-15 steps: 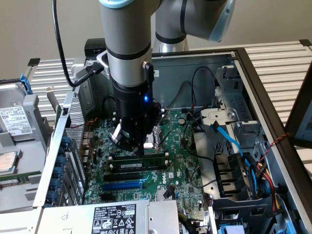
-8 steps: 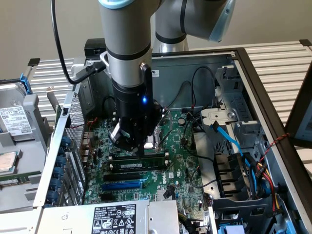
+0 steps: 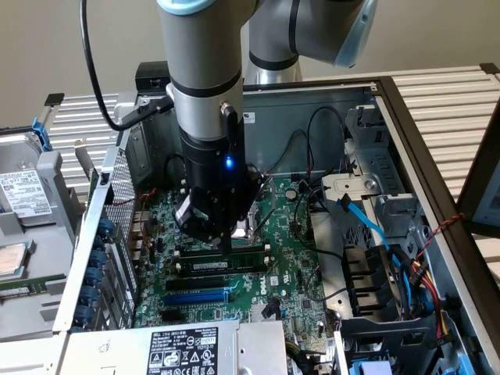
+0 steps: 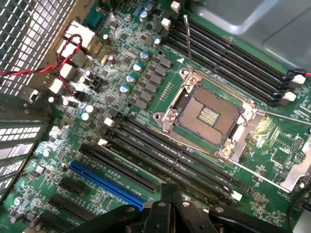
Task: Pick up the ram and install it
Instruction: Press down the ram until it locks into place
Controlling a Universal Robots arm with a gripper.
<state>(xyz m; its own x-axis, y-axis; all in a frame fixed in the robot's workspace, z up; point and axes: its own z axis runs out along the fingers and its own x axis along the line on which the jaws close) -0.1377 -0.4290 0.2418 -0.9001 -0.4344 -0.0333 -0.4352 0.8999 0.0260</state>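
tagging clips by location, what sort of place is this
Most likely a computer assembly or repair bench used as a robot test cell. An opened desktop case lies on its side with its green motherboard and bare CPU socket exposed, and the robot arm reaches down into it.

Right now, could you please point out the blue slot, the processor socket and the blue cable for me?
blue slot [image 4: 107, 184]: wrist view, middle of its length.
processor socket [image 4: 209, 114]: wrist view, centre of its pin field.
blue cable [image 3: 364, 223]: exterior view, midway along its sloping run.
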